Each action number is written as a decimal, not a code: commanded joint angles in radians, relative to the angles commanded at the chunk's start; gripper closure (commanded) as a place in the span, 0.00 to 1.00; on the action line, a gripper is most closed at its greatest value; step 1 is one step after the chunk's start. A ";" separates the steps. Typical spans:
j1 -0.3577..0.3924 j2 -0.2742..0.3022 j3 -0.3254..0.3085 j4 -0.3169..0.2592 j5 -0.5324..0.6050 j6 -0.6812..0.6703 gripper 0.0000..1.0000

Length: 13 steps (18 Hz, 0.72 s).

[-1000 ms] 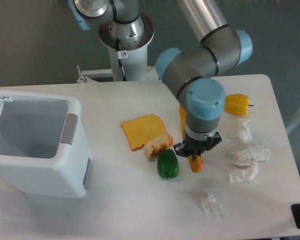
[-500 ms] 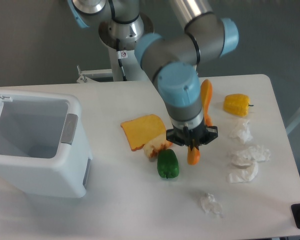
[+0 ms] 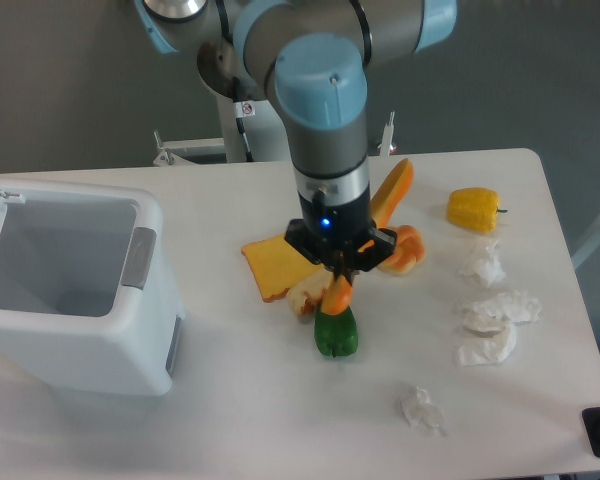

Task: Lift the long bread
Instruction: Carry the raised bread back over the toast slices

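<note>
Camera view, nearest first: a crumpled tissue (image 3: pixel 421 408) lies at the front of the bench (image 3: pixel 240 420), kept well apart from the food. Farther in, a green pepper (image 3: pixel 335 331) sits directly under the gripper (image 3: pixel 338 283), whose jaws are closed on the bread (image 3: pixel 391 193). The loaf is held off the bench and tilted, its lower end just over the pepper and its upper end raised toward the rear, presumably because it was grasped near one end.

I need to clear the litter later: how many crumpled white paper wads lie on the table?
4. One crumpled white paper wad sits below the yellow pepper, two lie further down near the right edge, and one sits near the front. The arm could hide more.
</note>
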 joint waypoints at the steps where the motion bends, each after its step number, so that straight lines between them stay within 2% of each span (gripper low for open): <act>1: 0.006 0.009 -0.001 -0.014 0.002 0.002 1.00; 7: 0.040 0.012 -0.001 -0.026 -0.014 0.026 1.00; 9: 0.063 0.029 -0.006 -0.028 -0.061 0.031 1.00; 13: 0.083 0.046 -0.012 -0.046 -0.080 0.068 1.00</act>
